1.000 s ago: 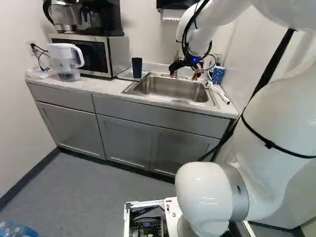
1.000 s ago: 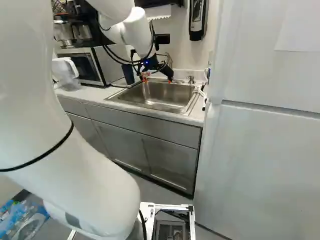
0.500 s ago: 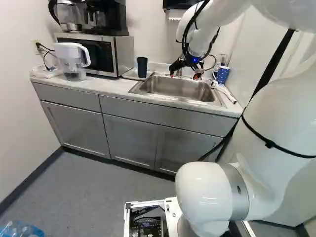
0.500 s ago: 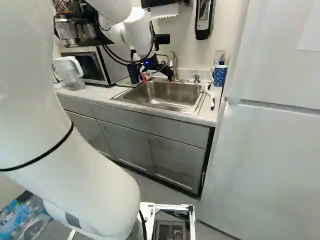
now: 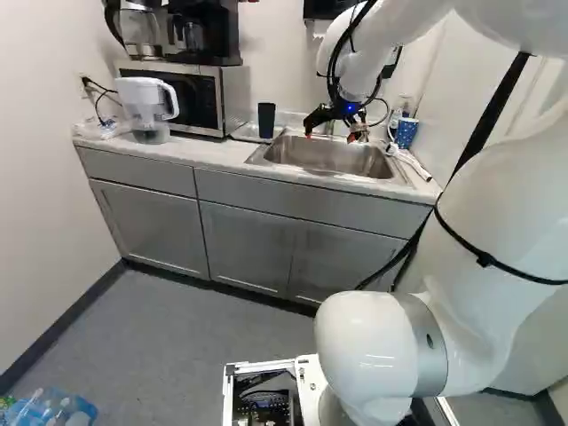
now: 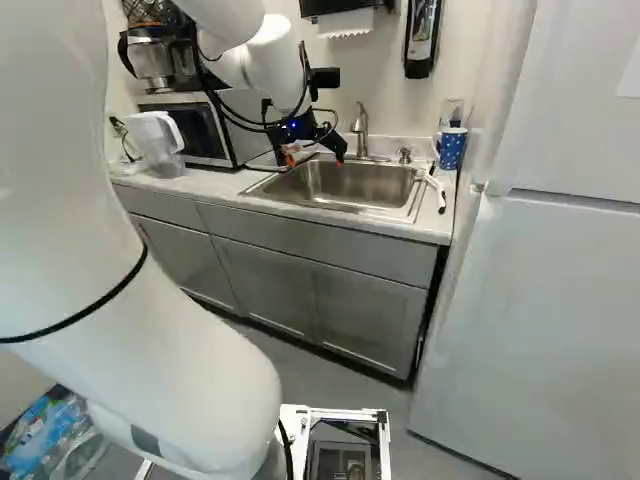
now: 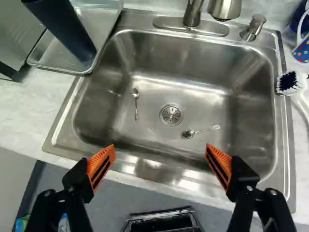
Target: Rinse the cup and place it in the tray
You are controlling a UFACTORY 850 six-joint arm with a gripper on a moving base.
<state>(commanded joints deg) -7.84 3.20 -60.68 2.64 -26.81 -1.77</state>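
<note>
My gripper point(image 5: 330, 136) hangs over the near part of the steel sink point(image 6: 345, 182), open and holding nothing. In the wrist view the gripper point(image 7: 160, 146) has its orange pads wide apart, with the sink's near edge below them. A dark tumbler point(image 5: 266, 121) stands on the metal tray point(image 7: 60, 52), left of the sink. On the counter's right end is a blue dotted cup point(image 6: 452, 148) with a handle, partly seen as a cup point(image 7: 302, 50) in the wrist view. The faucet point(image 6: 361, 130) rises behind the sink.
Two small spoons point(image 7: 136, 104) lie in the sink near the drain. A white brush point(image 7: 289, 83) lies beside the sink. Microwave point(image 5: 177, 98) and water pitcher point(image 5: 145, 106) stand farther left. A tall white cabinet point(image 6: 540, 320) borders the counter's right end. Bottles point(image 5: 55, 408) are on the floor.
The base has moved: counter, sink and cups have shifted rightward in both base views. Against the joint at their foot the arm looks unmoved, and the gripper remains open.
</note>
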